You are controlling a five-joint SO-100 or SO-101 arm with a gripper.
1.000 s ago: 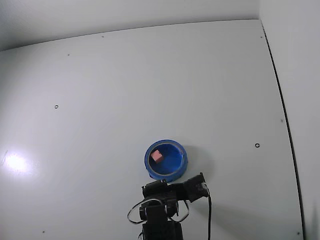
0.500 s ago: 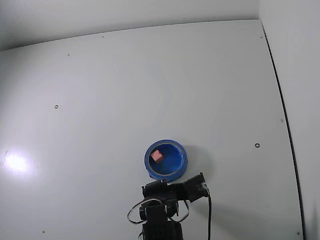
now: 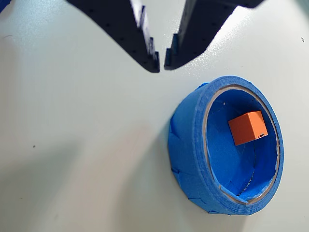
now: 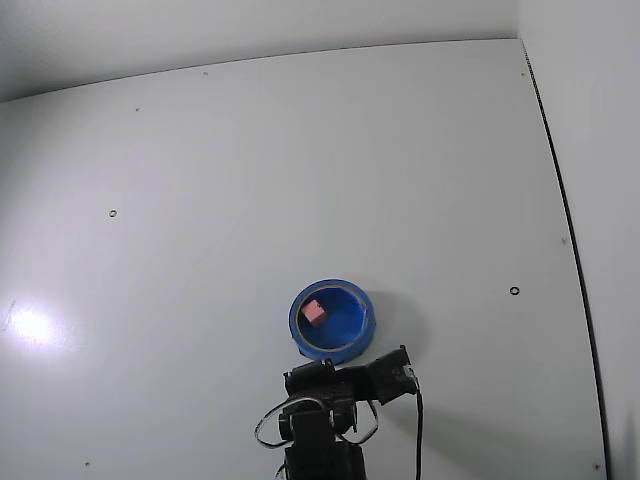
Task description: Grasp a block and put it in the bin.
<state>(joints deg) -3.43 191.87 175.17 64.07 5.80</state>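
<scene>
The block (image 3: 247,127) is a small orange-red cube lying inside the bin (image 3: 186,145), a round blue container with a thick rim. In the fixed view the block (image 4: 314,312) looks pink and rests in the left part of the bin (image 4: 335,353). My gripper (image 3: 161,64) enters the wrist view from the top, its two black fingers nearly touching at the tips with nothing between them. It hangs over bare table to the upper left of the bin, apart from it. The black arm (image 4: 330,400) is folded just below the bin in the fixed view.
The table is a plain white sheet with small screw holes (image 4: 514,291) scattered over it. A dark seam (image 4: 570,240) marks its right edge and a wall rises behind. A black cable (image 4: 418,430) hangs beside the arm.
</scene>
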